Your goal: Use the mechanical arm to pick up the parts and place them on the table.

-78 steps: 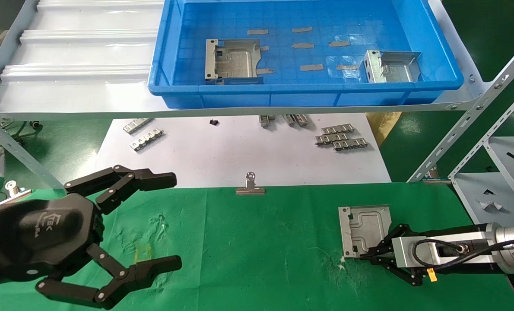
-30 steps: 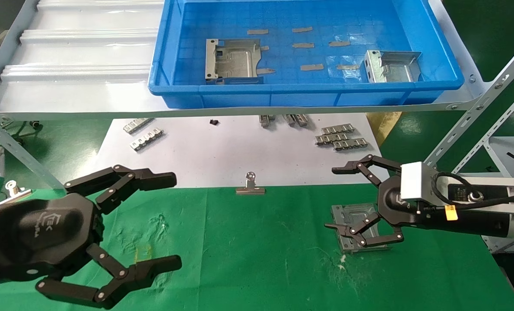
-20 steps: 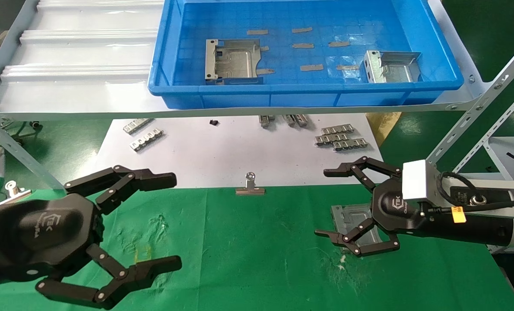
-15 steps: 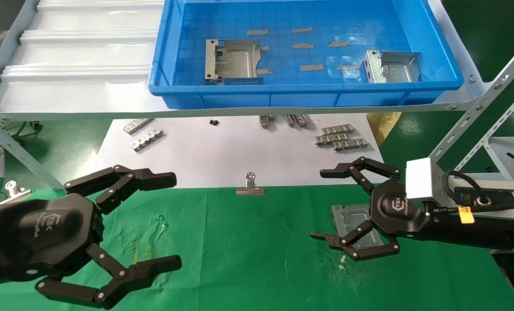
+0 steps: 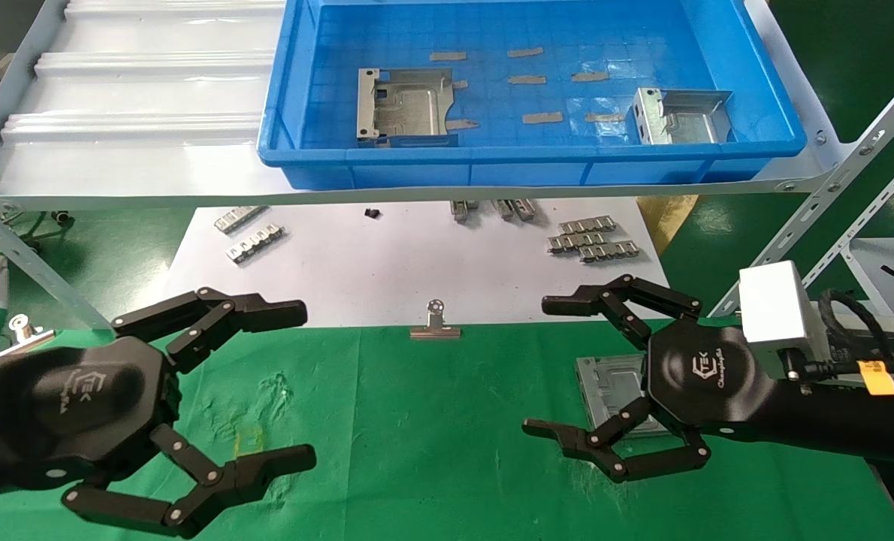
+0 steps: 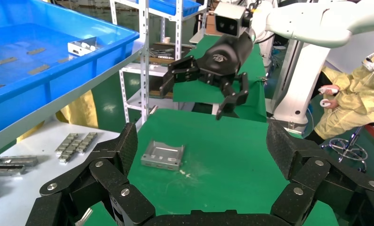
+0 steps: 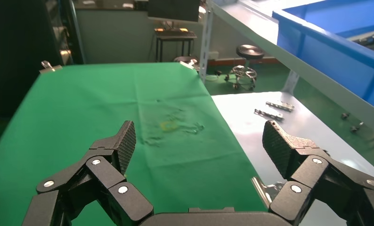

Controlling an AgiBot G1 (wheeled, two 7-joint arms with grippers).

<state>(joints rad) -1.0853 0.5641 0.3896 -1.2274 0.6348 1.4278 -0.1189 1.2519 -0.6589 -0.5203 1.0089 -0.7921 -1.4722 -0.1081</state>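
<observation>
One silvery part (image 5: 607, 382) lies flat on the green table (image 5: 432, 428), partly hidden behind my right gripper (image 5: 536, 367). That gripper hovers above the part, open and holding nothing, clear of the metal. In the left wrist view the same part (image 6: 162, 154) rests alone on the cloth, with the right gripper (image 6: 194, 96) well above it. Two more parts (image 5: 406, 105) (image 5: 680, 116) sit in the blue bin (image 5: 537, 161) on the shelf. My left gripper (image 5: 304, 383) is parked at the near left, open and empty. The right wrist view shows its gripper (image 7: 201, 141) wide open over bare green cloth.
A white sheet (image 5: 387, 263) beyond the cloth carries small ridged strips (image 5: 590, 240) (image 5: 255, 244). A silver binder clip (image 5: 436, 324) sits at the cloth's far edge. The grey shelf (image 5: 139, 143) overhangs the back, and its slanted struts (image 5: 815, 218) stand at the right.
The right gripper let go of the part on the cloth, opened, then rose and swung toward the camera. The part stays where it was set. The left arm has not moved.
</observation>
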